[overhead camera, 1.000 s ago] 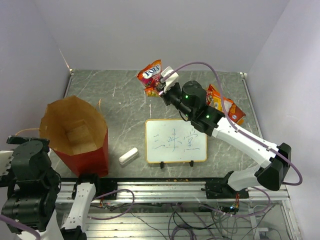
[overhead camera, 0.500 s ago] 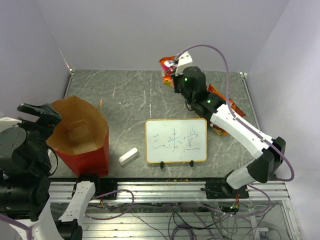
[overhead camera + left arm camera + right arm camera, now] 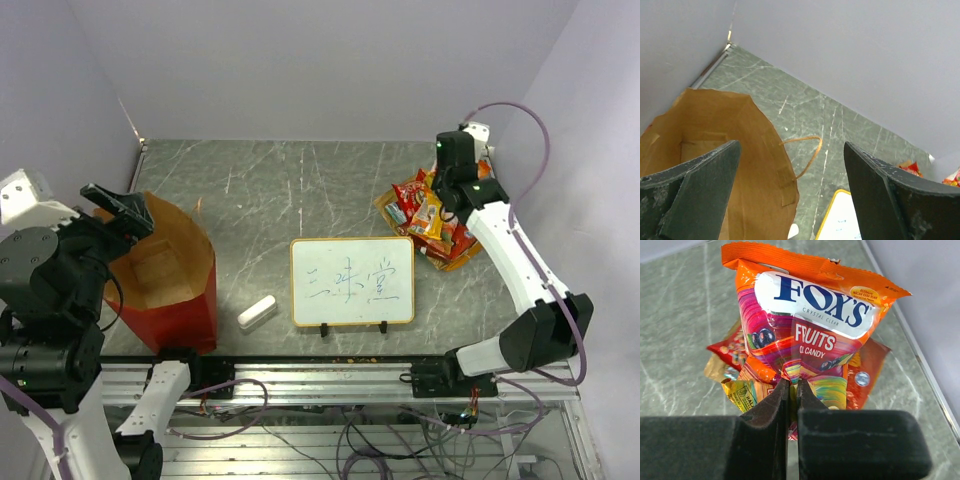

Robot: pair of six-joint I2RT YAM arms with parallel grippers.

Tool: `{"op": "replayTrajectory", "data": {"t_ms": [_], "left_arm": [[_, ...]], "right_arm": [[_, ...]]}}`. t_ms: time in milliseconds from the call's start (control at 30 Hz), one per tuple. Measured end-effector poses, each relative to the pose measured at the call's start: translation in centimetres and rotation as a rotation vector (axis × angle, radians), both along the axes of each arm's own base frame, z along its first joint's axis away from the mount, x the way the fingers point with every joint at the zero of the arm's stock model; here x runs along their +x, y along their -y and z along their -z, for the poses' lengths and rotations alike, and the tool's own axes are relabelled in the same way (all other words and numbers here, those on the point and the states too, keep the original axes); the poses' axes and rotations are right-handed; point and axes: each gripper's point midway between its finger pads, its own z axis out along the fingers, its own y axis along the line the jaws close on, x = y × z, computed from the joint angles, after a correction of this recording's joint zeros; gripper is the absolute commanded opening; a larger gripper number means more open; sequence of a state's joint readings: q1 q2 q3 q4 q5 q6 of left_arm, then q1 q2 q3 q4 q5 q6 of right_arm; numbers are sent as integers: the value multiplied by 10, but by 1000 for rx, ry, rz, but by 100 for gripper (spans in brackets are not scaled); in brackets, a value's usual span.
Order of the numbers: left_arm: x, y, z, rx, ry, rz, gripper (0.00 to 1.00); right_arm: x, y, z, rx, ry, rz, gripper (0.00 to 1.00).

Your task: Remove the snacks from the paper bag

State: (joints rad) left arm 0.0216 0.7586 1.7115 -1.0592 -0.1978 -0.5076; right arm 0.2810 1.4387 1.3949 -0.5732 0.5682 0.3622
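The paper bag (image 3: pixel 170 285), red outside and brown inside, stands open at the left; in the left wrist view the paper bag (image 3: pixel 740 125) shows a bare floor and one thin handle (image 3: pixel 810 150). My left gripper (image 3: pixel 120 210) hovers over its left rim, open and holding nothing (image 3: pixel 790 170). At the right the snacks (image 3: pixel 430 215) lie in a pile on the table. My right gripper (image 3: pixel 793 385) is shut on the lower edge of an orange Fox's candy packet (image 3: pixel 810 320), held just over a red packet (image 3: pixel 725 347), a yellow one (image 3: pixel 740 392) and a flat orange bag (image 3: pixel 870 367).
A framed whiteboard (image 3: pixel 351 281) with writing stands at the front centre, and a small white eraser (image 3: pixel 257 313) lies between it and the bag. The table's right rim (image 3: pixel 920 365) and the side wall run close beside the snack pile.
My right arm has swung the Fox's packet from the back centre over to the snack pile at the right. The left arm has risen and moved over the bag's rim.
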Motion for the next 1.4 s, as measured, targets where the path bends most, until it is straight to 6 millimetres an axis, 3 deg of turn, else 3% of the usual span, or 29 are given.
{"op": "replayTrajectory", "data": {"t_ms": [233, 367, 533, 767, 900, 1067, 1300, 1400], "left_arm": [[11, 21, 13, 5, -43, 127, 95], [18, 32, 19, 4, -70, 192, 94], [27, 45, 26, -2, -114, 273, 94], [24, 56, 35, -7, -153, 340, 93], [22, 61, 38, -14, -167, 370, 91], [20, 64, 41, -18, -181, 388, 92], [16, 64, 47, -15, -210, 391, 90], [15, 65, 45, -16, -210, 394, 90]], "right_arm": [[-26, 65, 4, 23, 7, 176, 0], [-38, 87, 29, 19, -47, 230, 0], [-42, 88, 66, 79, -109, 191, 0], [-34, 92, 93, 162, -115, 126, 0], [-28, 81, 106, 229, -105, 49, 1], [-25, 72, 121, 252, -109, -6, 10], [-19, 74, 130, 230, -126, -16, 43], [-20, 76, 130, 217, -133, -15, 52]]}}
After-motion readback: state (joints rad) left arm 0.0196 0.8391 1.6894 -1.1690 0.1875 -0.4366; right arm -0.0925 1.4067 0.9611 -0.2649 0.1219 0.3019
